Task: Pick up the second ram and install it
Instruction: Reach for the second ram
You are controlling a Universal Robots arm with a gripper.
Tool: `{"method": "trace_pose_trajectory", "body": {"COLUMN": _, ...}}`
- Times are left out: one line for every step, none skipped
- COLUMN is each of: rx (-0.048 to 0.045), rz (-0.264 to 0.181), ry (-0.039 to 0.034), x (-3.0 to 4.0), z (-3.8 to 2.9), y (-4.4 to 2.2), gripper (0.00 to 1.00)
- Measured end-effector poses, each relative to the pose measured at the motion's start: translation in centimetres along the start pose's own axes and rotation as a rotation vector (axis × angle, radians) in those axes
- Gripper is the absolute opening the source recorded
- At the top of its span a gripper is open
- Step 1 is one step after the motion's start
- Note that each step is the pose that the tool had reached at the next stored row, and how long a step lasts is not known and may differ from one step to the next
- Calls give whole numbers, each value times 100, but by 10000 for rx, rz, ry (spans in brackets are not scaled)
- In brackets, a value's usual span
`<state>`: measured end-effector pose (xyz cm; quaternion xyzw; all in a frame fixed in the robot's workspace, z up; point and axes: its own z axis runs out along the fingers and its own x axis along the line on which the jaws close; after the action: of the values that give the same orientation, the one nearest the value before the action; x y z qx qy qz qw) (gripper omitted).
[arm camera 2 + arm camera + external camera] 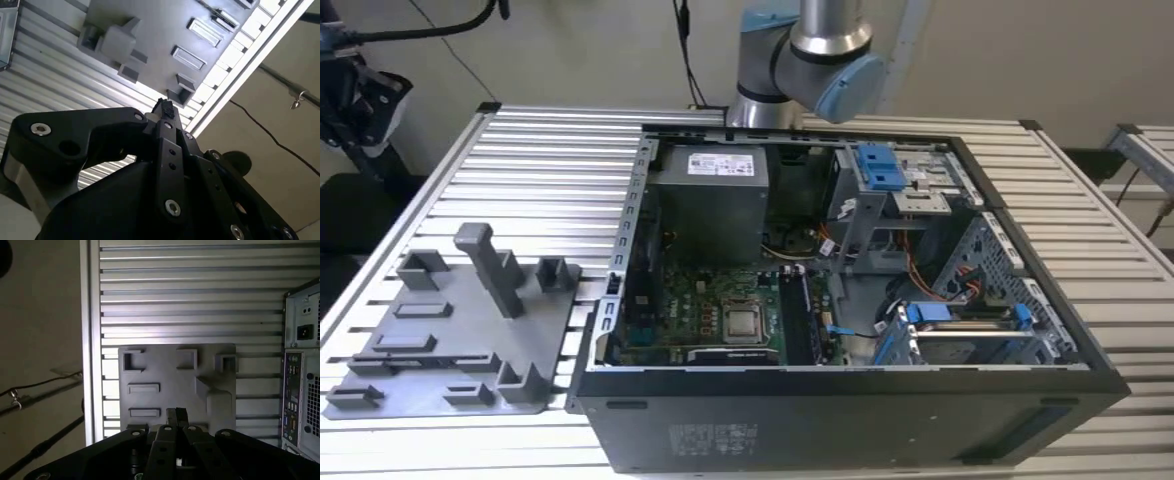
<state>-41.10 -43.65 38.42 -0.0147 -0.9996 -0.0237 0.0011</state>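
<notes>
Two long, dark strips stand on edge in the slots just beside the silver chip, on the side toward the exterior view's right. The second ram is probably one of them, seated in the green motherboard; from this angle it cannot be confirmed which strip it is.

The motherboard lies flat on the floor of the open computer case. A grey power supply sits at the far end of the case. Blue drive latches occupy the side toward the exterior view's right.

The grey tray lies just beside the case on the exterior view's left. Its tall post stands upright among lower posts. Both case and tray rest on the ribbed metal tabletop.

The arm rises behind the far wall of the case.

In both wrist views the pincer hangs above the tray, well clear of its surface. The tips line up with one edge of the tray. The fingers are pressed together with nothing between them.

The first wrist view also shows the rear panel of the case, with its ports, beside the tray.
</notes>
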Motion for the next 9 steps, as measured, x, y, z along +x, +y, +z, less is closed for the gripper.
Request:
{"method": "trace_pose_trajectory", "body": {"rx": 0, "rz": 0, "ry": 0, "x": -1, "z": 2, "y": -25, "gripper": 11}}
{"method": "trace_pose_trajectory", "body": {"rx": 0, "rz": -1, "ry": 0, "x": -2, "z": 5, "y": -47, "gripper": 11}}
{"method": "trace_pose_trajectory", "body": {"rx": 0, "rz": 0, "ry": -1, "x": -2, "z": 7, "y": -68, "gripper": 11}}
{"method": "trace_pose_trajectory", "body": {"rx": -1, "rz": 0, "ry": -1, "x": -3, "z": 11, "y": -93, "gripper": 11}}
{"method": "trace_pose_trajectory", "body": {"rx": 0, "rz": 0, "ry": 0, "x": -3, "z": 13, "y": -116, "gripper": 11}}
{"method": "trace_pose_trajectory", "body": {"rx": 0, "rz": 0, "ry": -1, "x": -3, "z": 16, "y": -137, "gripper": 11}}
{"method": "trace_pose_trajectory", "body": {"rx": -1, "rz": 0, "ry": -1, "x": -3, "z": 19, "y": -160, "gripper": 11}}
{"method": "trace_pose_trajectory", "body": {"rx": 0, "rz": 0, "ry": 0, "x": -3, "z": 22, "y": -184, "gripper": 11}}
{"method": "trace_pose_trajectory", "body": {"rx": 0, "rz": 0, "ry": -1, "x": -3, "z": 25, "y": -207, "gripper": 11}}
